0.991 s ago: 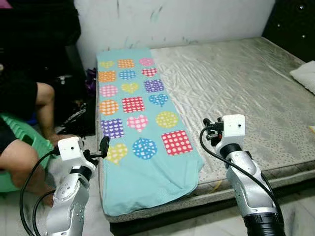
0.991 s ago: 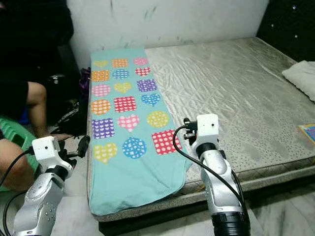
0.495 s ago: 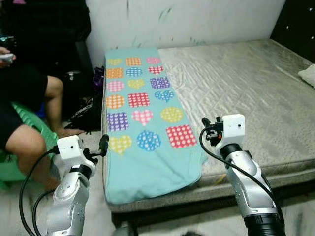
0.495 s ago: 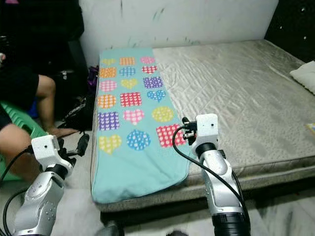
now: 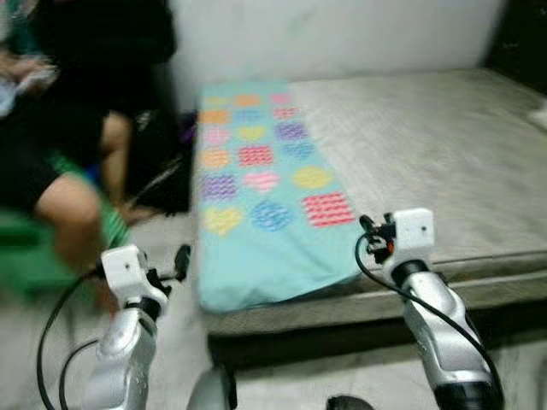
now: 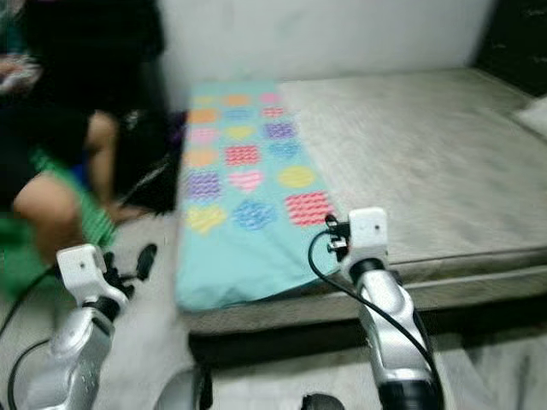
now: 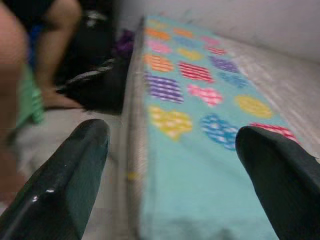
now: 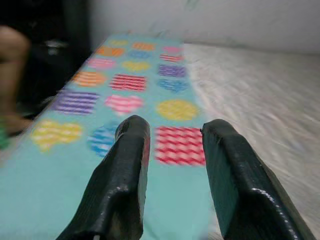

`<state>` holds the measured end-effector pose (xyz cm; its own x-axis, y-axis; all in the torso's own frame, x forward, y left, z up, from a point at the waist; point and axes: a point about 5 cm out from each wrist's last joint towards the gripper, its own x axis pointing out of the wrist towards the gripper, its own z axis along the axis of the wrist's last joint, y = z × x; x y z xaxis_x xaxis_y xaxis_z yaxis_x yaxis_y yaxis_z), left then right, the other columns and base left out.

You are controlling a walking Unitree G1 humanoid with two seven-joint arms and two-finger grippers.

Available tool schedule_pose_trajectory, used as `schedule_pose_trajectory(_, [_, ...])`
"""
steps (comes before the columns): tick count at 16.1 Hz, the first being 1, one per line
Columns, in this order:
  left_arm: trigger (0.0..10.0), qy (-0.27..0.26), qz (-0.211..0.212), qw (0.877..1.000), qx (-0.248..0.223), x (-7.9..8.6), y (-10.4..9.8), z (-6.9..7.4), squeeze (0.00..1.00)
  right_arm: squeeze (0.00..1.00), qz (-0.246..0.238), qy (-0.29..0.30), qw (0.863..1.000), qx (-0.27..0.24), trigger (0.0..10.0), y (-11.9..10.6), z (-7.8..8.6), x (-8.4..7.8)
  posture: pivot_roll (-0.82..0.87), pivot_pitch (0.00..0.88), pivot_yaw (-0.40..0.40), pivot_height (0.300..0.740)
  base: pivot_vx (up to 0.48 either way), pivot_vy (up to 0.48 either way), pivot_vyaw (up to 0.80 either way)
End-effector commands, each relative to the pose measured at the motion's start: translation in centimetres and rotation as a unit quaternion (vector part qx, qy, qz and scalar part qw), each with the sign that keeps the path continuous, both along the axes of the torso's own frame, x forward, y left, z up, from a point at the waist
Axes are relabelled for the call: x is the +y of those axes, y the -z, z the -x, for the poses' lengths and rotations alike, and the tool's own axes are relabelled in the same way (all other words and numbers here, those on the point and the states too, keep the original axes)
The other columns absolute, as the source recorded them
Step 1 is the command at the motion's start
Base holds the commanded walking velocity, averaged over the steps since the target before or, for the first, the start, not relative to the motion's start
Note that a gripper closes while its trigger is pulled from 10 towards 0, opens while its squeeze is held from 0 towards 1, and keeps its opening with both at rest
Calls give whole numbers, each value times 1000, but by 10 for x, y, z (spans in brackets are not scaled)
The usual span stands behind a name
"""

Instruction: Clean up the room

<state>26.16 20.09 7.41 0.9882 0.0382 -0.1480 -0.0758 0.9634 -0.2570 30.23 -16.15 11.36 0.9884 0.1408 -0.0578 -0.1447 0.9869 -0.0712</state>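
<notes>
Head views blurred. Left gripper (image 7: 170,150) at 8 o'clock, raised off the bed's near left corner, fingers (image 7: 65,185) spread wide, nothing between them. Right gripper (image 8: 172,150) at 4 o'clock, at the bed's near edge, fingers parted with a narrow gap, empty. Teal blanket (image 5: 256,213) with coloured dotted hearts, squares and circles lies flat along the left side of the mattress (image 5: 427,162), near end draped over the edge. Person (image 5: 60,171) seated at 10 o'clock on a green stool (image 5: 34,256). White wall (image 5: 342,34) at 12 o'clock.
</notes>
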Motion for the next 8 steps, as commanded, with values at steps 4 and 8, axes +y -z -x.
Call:
schedule_pose_trajectory(4, [10000,2,-5,1000,-22,1,-11,-7,0,0,3,-16,1000,-17,10000,-9,-3,6,-139,3,36,635,480,0,0])
schedule_pose_trajectory(8, [10000,3,-4,1000,-21,1,-11,-7,0,0,3,-16,1000,-16,10000,-8,-3,6,-139,5,37,635,480,0,0])
